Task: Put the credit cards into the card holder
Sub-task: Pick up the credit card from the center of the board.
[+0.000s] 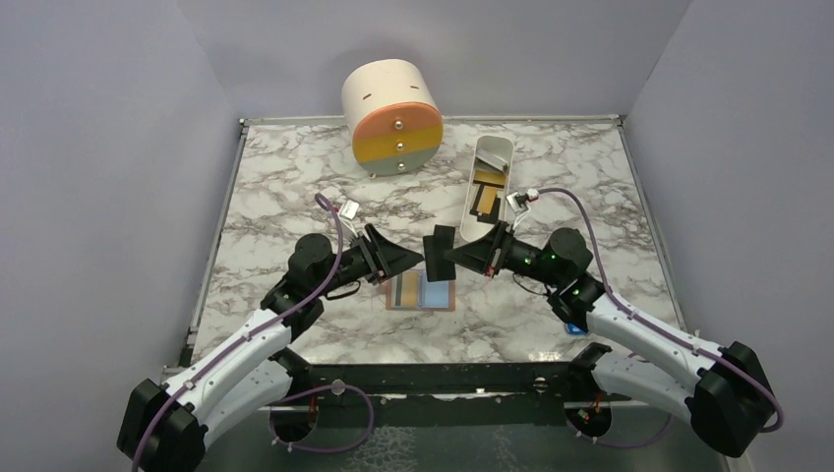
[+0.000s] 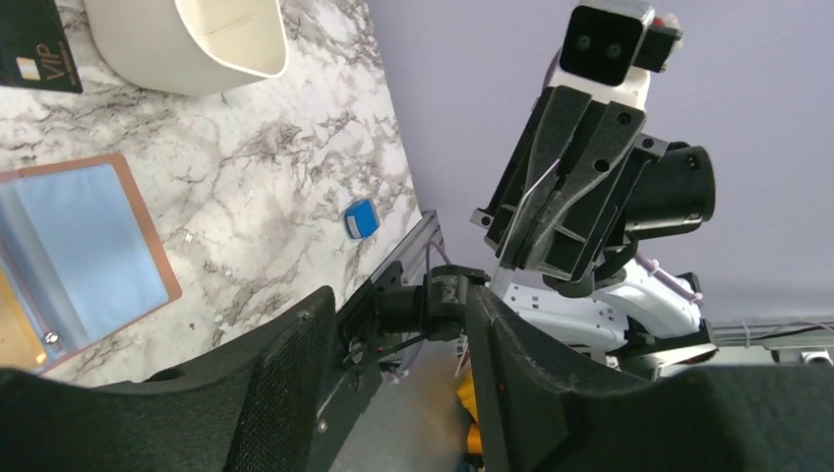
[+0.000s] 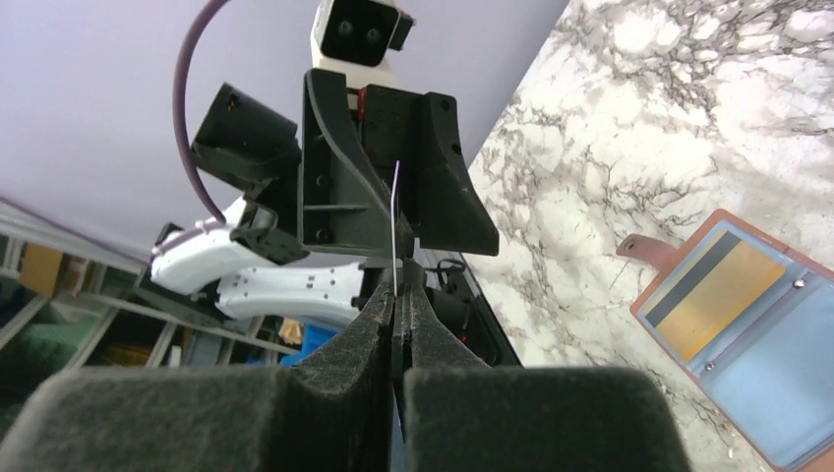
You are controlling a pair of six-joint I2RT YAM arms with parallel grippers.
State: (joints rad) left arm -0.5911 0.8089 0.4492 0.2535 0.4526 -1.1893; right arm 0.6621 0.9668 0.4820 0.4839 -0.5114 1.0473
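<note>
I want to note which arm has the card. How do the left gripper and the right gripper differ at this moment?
The left gripper stands open and empty; the right gripper is shut. The right gripper pinches a thin card, seen edge-on, while the left gripper holds no card. Shared: both are black, face each other tip to tip, and hover near the open card holder.

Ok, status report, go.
Right gripper shut on black card. Left gripper open, empty. Card holder lying open nearby. Nothing in the way.
</note>
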